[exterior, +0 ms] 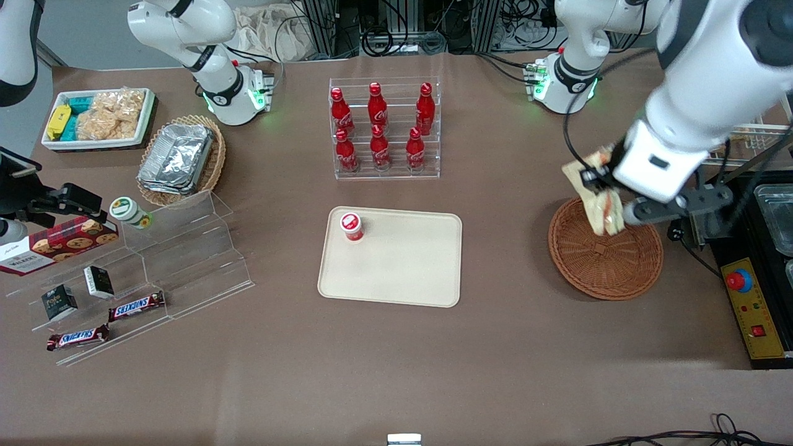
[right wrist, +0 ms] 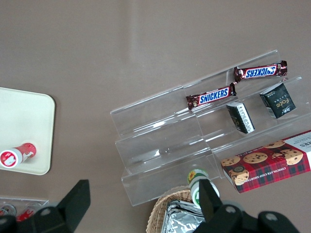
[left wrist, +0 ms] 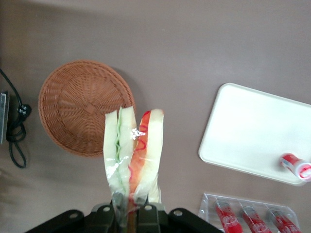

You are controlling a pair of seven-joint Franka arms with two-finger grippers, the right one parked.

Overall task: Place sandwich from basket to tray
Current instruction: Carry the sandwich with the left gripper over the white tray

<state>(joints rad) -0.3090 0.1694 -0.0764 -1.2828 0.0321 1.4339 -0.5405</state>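
So the gripper (left wrist: 130,206) pinches the sandwich (left wrist: 132,153) above the basket (exterior: 605,251); probably best carried level toward the tray (exterior: 396,272), avoiding the red-capped bottle (exterior: 352,226).

Reddish-brown woven basket (exterior: 606,254), cream tray (exterior: 403,263), white-orange-green sandwich (left wrist: 133,153)

sandwich (exterior: 600,204): 1 | baskets (exterior: 606,257): 2 | tray (exterior: 396,263): 1 | cola bottles (exterior: 378,127): 6 | Snickers bars (exterior: 136,306): 2 | tool (exterior: 596,181): 1
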